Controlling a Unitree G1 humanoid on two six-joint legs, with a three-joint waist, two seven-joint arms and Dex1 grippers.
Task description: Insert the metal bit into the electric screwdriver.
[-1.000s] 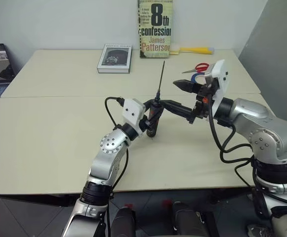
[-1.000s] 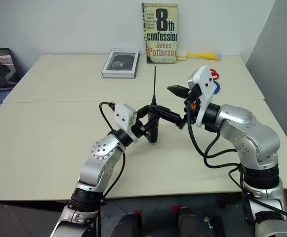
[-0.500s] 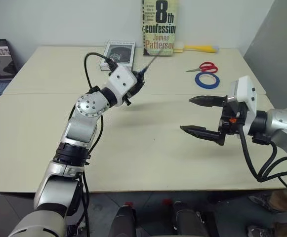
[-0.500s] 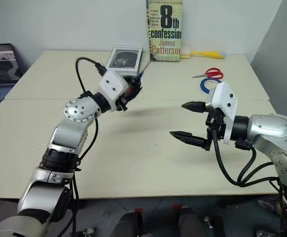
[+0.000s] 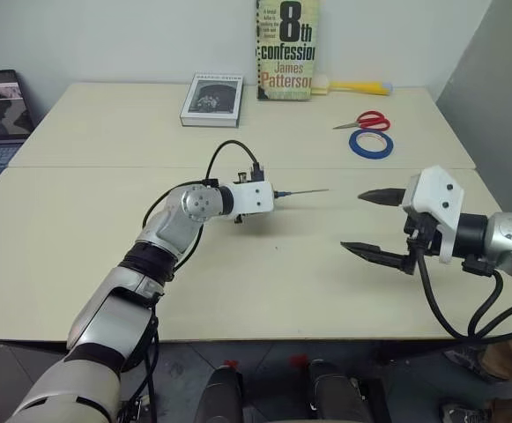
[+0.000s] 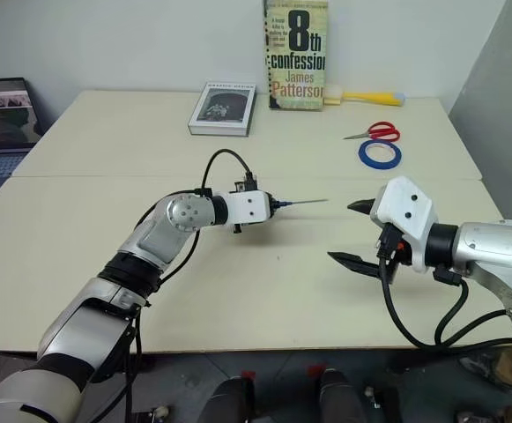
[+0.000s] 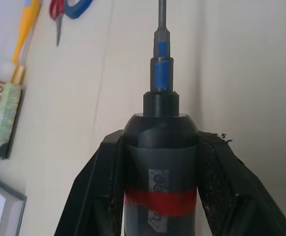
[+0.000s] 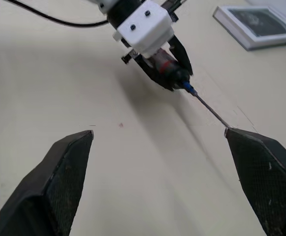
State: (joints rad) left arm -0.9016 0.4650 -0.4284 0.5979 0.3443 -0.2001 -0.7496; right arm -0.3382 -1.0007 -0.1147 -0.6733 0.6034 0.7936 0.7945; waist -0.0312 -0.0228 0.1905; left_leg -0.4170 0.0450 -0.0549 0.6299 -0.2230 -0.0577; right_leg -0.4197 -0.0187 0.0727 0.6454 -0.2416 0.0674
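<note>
The left gripper (image 7: 160,191) is clamped around the electric screwdriver (image 7: 160,162), holding it low over the table (image 5: 79,220), nearly level. The metal bit (image 5: 301,191) sits seated in the screwdriver's nose, its thin shaft pointing toward the right gripper (image 5: 377,225). That gripper hangs just beyond the bit's tip, fingers spread wide, holding nothing, nearer the robot than the blue tape ring (image 5: 370,144).

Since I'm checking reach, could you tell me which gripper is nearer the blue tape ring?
Right. The right gripper hangs open just in front of the blue tape ring; the left gripper sits farther off toward the table's middle.
</note>
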